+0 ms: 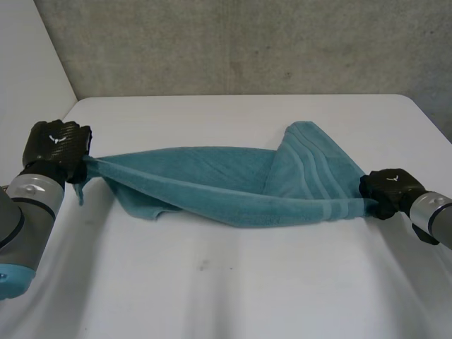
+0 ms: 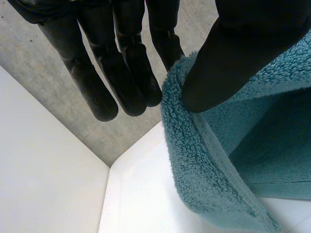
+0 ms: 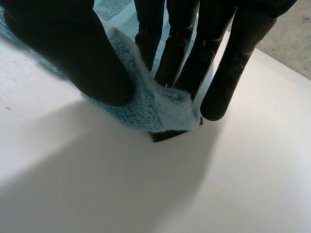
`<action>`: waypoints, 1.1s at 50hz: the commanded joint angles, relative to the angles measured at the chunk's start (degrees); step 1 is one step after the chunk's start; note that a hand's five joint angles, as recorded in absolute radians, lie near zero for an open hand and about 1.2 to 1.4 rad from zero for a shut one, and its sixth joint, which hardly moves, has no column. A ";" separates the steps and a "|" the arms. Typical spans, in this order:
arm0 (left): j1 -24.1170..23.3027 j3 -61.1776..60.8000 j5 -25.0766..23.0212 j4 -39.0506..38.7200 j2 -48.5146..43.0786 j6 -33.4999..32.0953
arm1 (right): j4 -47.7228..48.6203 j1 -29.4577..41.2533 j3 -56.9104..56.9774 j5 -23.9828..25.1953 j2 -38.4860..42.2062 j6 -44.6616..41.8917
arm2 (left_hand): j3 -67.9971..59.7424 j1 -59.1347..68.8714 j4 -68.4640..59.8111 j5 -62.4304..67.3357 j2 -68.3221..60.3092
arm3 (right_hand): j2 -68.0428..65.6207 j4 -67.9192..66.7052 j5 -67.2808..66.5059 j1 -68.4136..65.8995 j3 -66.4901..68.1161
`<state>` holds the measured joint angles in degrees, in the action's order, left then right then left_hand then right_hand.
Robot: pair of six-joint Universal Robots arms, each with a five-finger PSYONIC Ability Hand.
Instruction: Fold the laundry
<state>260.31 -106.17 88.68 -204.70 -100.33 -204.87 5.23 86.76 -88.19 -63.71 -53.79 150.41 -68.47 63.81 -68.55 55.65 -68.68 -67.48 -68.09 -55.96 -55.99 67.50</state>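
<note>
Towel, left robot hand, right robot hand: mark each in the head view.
Towel [image 1: 212,180], head view, middle of the stretched cloth.
Left robot hand [image 1: 56,143], head view, back of the hand.
Right robot hand [image 1: 385,189], head view, back of the hand.

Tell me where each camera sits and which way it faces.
Head view: behind the arms, looking down at the table; both arms show, left hand and right hand holding the towel.
Left wrist view: on that wrist, looking along its fingers pinching the towel.
Right wrist view: on that wrist, looking along its fingers pinching a towel corner.
All share the towel.
</note>
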 commanded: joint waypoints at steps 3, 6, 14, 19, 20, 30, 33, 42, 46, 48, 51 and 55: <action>-0.41 0.96 0.00 0.61 0.92 -0.18 | -12.60 0.08 3.73 0.08 -14.22 3.13 | -11.53 16.19 -11.45 14.35 -11.32 | -12.52 -11.91 -14.04 -24.01 12.50; -0.85 2.10 0.18 1.66 3.02 -0.35 | -16.64 -0.19 6.26 -0.01 -22.55 3.22 | -11.53 16.19 -11.45 14.35 -11.32 | -12.52 -11.91 -14.04 -24.01 12.50; -0.94 7.02 -1.93 13.78 16.47 0.09 | -29.98 -3.69 17.25 0.08 -40.15 2.17 | -11.53 16.19 -11.45 14.35 -11.32 | -12.52 -11.91 -14.04 -24.01 12.50; -0.33 11.68 -5.62 24.49 19.91 0.44 | -37.39 -5.90 19.64 -0.10 -40.61 -4.32 | -11.53 16.19 -11.45 14.35 -11.32 | -12.52 -11.91 -14.04 -24.01 12.50; -0.24 12.12 -5.97 25.82 19.82 0.44 | -38.35 -5.64 19.46 -0.18 -40.52 -5.90 | -11.53 16.19 -11.45 14.35 -11.32 | -12.52 -11.91 -14.04 -24.01 12.50; 0.38 15.20 -7.03 29.53 2.44 -0.61 | -41.36 9.29 16.12 -14.76 -26.30 -19.37 | -7.85 12.51 -7.77 10.67 -7.64 | -12.52 -11.91 -14.04 -24.01 12.50; 0.20 17.83 -6.94 29.44 -3.01 -1.23 | -38.89 12.82 17.35 -18.38 -21.45 -19.28 | -7.85 12.51 -7.77 10.67 -7.64 | -12.52 -11.91 -14.04 -24.01 12.50; -0.41 39.88 -5.80 28.39 -19.37 -1.32 | -22.11 16.16 33.94 -25.49 -4.58 -15.33 | -11.04 15.70 -10.96 13.86 -10.83 | -12.52 -11.91 -14.04 -24.01 12.50; -0.85 50.69 -5.01 22.25 -19.73 -1.23 | -16.76 16.16 45.81 -28.13 -2.47 -10.76 | -11.53 16.19 -11.45 14.35 -11.31 | -12.52 -11.91 -14.04 -24.01 12.50; -1.38 55.08 -4.92 16.30 -18.77 -0.79 | -11.58 16.42 50.48 -28.84 -2.46 -7.07 | -11.53 16.19 -11.45 14.35 -11.32 | -12.52 -11.91 -14.04 -24.01 12.50; -1.47 57.03 -4.75 10.21 -16.05 -0.35 | -3.69 16.33 51.28 -28.92 -4.29 -3.21 | -11.53 16.19 -11.45 14.35 -11.32 | -12.52 -11.91 -14.04 -24.01 12.50; -1.47 56.86 -4.83 3.70 -12.18 1.84 | 3.10 15.81 44.72 -28.93 -13.06 -1.00 | -11.53 16.19 -11.45 14.35 -11.32 | -12.52 -11.91 -14.04 -24.01 12.50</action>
<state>258.97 -50.54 83.84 -190.88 -118.01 -205.39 -3.68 103.19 -38.52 -92.59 -56.72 144.10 -68.48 63.81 -68.54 55.65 -68.66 -67.48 -68.35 -56.52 -55.99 67.75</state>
